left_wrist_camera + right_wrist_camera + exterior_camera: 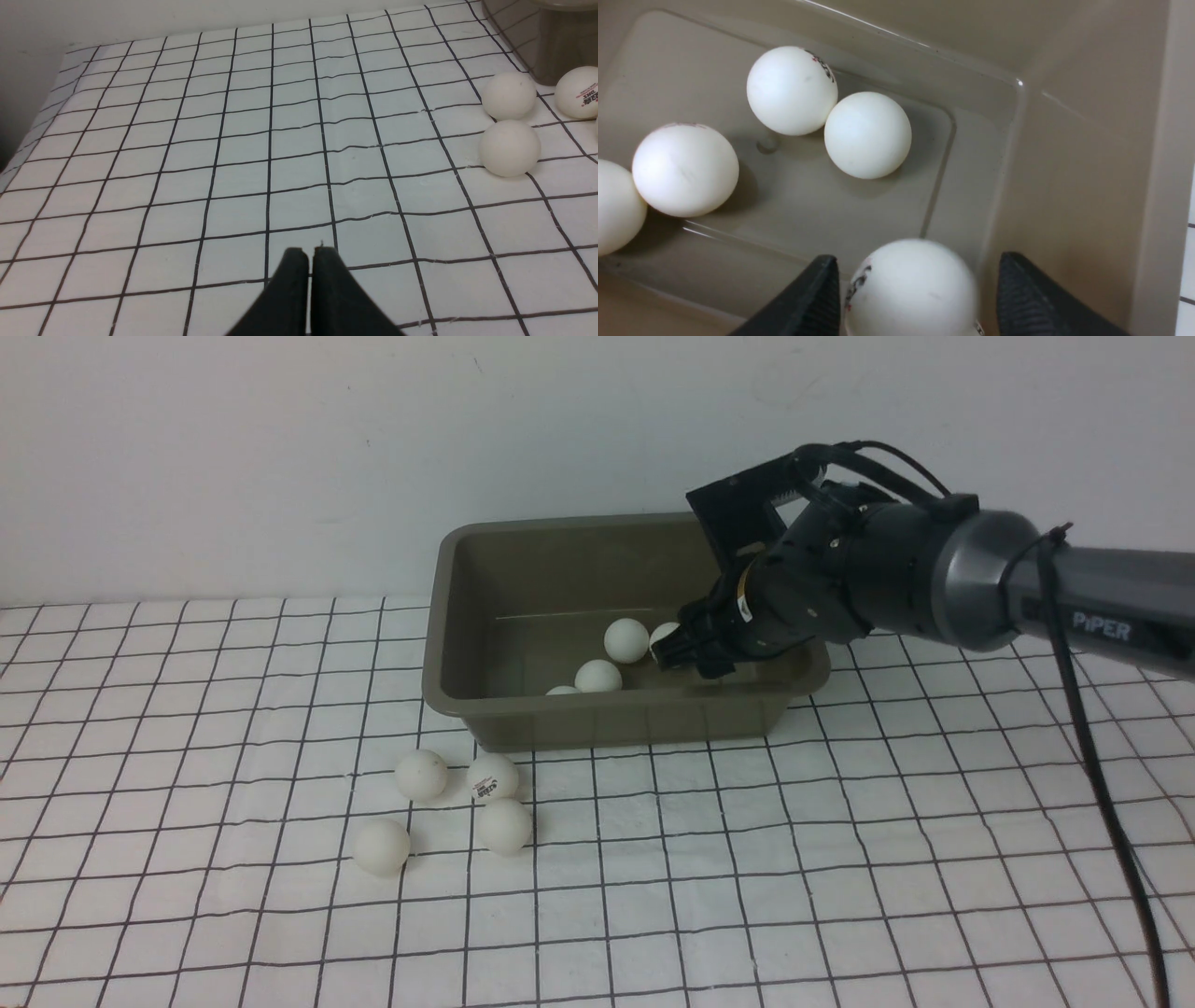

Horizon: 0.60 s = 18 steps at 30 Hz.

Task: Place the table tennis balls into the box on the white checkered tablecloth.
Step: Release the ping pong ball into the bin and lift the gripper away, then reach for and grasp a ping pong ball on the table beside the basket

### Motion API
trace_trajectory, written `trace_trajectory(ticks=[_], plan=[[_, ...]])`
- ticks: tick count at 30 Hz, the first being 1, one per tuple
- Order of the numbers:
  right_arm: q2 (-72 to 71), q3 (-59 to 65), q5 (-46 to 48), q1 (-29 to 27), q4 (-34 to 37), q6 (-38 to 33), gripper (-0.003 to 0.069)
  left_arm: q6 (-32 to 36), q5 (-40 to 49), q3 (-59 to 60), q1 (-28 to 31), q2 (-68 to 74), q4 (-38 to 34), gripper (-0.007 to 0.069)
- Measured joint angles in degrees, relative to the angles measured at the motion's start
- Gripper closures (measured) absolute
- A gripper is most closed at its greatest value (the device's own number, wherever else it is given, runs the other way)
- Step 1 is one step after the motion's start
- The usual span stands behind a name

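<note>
Front view first: my right gripper (pixel 677 653) is dipped into the box (pixel 607 721), which sits on the white checkered tablecloth (pixel 840 859) up near the wall. A few table tennis balls (pixel 625 639) are already lying in the bottom. Four more are loose on the cloth just in front of the box's left end, including the logo ball (pixel 492 777). Left wrist view: my left gripper (pixel 310 254) has its fingers pressed right together with nothing in them, hanging over bare tablecloth (pixel 233 163). Three of the loose balls (pixel 509 148) and a corner of the box (pixel 551 42) are off to one side, well apart from it. Right wrist view: the right gripper (pixel 919 257) has its jaws spread wide around a ball with a dark logo (pixel 910 289). There's a clear gap between that ball and one finger, so I'd say it's not clamped, just sitting between them above the box floor (pixel 808 205), close to the end wall. Four other balls lie further along the floor. As for handling, these look super light, hollow and smooth, so my guess is they'll roll at a nudge and squirt out of a sloppy pinch. I'd take each across its widest middle, squeeze gently so the thin shell doesn't dent, and start with one at the edge of the cluster.
</note>
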Motion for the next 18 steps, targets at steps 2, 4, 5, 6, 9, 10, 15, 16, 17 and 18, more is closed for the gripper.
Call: trace_trajectory(ticks=[2, 4, 5, 6, 9, 10, 15, 16, 17, 18], plan=[[0.0, 0.0, 0.0, 0.0, 0.1, 0.0, 0.0221, 0.0, 0.0, 0.0, 0.0, 0.0, 0.0, 0.0629], [0.0, 0.0, 0.1, 0.0, 0.1, 0.0, 0.0217, 0.0, 0.0, 0.0, 0.0, 0.0, 0.0, 0.0629], [0.0, 0.0, 0.1, 0.0, 0.1, 0.0, 0.0217, 0.0, 0.0, 0.0, 0.0, 0.0, 0.0, 0.0629], [-0.3, 0.0, 0.4, 0.0, 0.1, 0.0, 0.0217, 0.0, 0.0, 0.0, 0.0, 0.0, 0.0, 0.0629], [-3.4, 0.0, 0.4, 0.0, -1.7, 0.0, 0.0254, 0.0, 0.0, 0.0, 0.0, 0.0, 0.0, 0.0629], [-4.9, 0.0, 0.3, 0.0, -2.5, 0.0, 0.0278, 0.0, 0.0, 0.0, 0.0, 0.0, 0.0, 0.0629], [-15.4, 0.0, 0.0, 0.0, -7.6, 0.0, 0.0549, 0.0, 0.0, 0.0, 0.0, 0.0, 0.0, 0.0629], [-17.5, 0.0, 0.2, 0.0, -8.5, 0.0, 0.059, 0.0, 0.0, 0.0, 0.0, 0.0, 0.0, 0.0629], [-21.0, 0.0, 0.6, 0.0, -9.4, 0.0, 0.063, 0.0, 0.0, 0.0, 0.0, 0.0, 0.0, 0.0629], [-22.6, 0.0, 1.0, 0.0, -10.2, 0.0, 0.0646, 0.0, 0.0, 0.0, 0.0, 0.0, 0.0, 0.0629]])
